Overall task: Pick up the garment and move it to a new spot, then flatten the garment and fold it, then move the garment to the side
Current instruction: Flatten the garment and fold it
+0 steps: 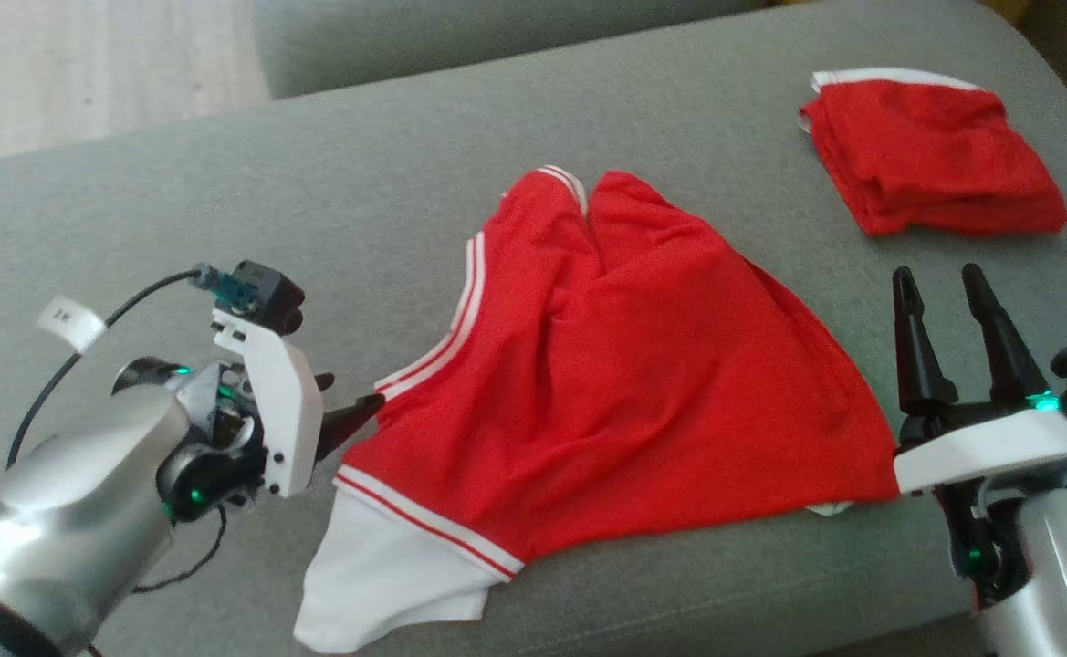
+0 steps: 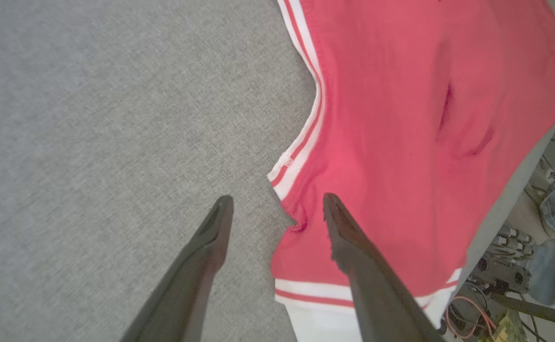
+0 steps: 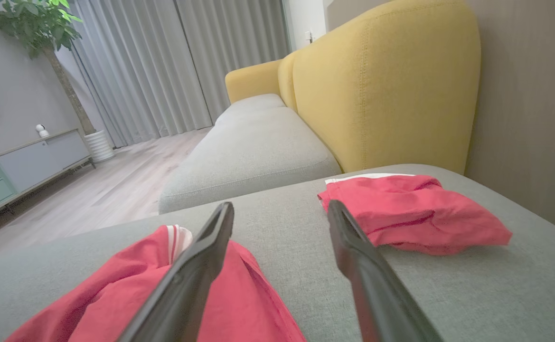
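The garment [image 1: 633, 365] is red with white striped trim and a white part at its near left corner. It lies spread and a little wrinkled on the grey cushion [image 1: 223, 201]. My left gripper [image 1: 350, 391] is open at its left edge. In the left wrist view the left gripper [image 2: 277, 199] straddles that edge of the garment [image 2: 400, 118], one finger over the red cloth and one over bare cushion, holding nothing. My right gripper [image 1: 937, 274] stands open and empty just past the garment's right corner. The right wrist view has the right gripper [image 3: 281, 205] beside the garment [image 3: 253, 299].
A second red garment [image 1: 935, 155], folded, lies at the cushion's far right corner, also seen as the folded piece [image 3: 410, 218] ahead of my right fingers. A yellow sofa back [image 3: 381, 85] rises behind it. The cushion's front edge runs just below the spread garment.
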Robot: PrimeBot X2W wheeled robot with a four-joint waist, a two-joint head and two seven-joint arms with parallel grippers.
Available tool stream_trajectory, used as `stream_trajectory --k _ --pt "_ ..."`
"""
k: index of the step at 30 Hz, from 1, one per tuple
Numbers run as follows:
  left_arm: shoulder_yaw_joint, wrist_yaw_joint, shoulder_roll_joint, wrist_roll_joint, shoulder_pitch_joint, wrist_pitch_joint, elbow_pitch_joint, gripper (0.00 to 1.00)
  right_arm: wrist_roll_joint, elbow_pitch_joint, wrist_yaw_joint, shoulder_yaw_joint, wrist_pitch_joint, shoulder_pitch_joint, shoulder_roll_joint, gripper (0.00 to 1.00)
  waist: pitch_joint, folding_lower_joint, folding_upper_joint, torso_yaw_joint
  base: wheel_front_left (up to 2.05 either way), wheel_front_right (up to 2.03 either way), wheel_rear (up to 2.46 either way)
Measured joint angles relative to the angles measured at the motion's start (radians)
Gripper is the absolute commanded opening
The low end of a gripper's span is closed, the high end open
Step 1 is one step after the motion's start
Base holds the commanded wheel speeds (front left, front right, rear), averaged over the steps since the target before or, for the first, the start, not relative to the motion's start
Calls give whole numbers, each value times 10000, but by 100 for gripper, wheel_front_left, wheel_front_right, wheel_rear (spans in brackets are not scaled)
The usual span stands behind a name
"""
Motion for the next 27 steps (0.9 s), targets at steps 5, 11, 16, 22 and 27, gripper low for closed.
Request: stream_trajectory --k 5,11,16,22,27 --pt "-249 -182 -451 130 -537 171 1198 100 79 96 0 163 -140 -243 0 100 386 0 0 -477 0 0 0" --pt "-660 -236 -771 19 -937 629 1906 100 209 359 0 240 -311 -489 -15 100 694 0 0 -955 0 0 0" --pt "-1057 -236 -723 -414 -1214 989 1718 0 255 525 0 261 -408 -514 -21 100 801 0 0 -1101 0 0 0" --pt "-1302 -240 -673 -732 -1264 926 1592 0 268 633 0 259 -510 -598 -48 100 768 0 0 -992 0 0 0" --pt "-999 -270 -614 -1066 -1815 558 2243 0 330 614 0 236 -541 -600 -73 100 937 0 0 -850 0 0 0"
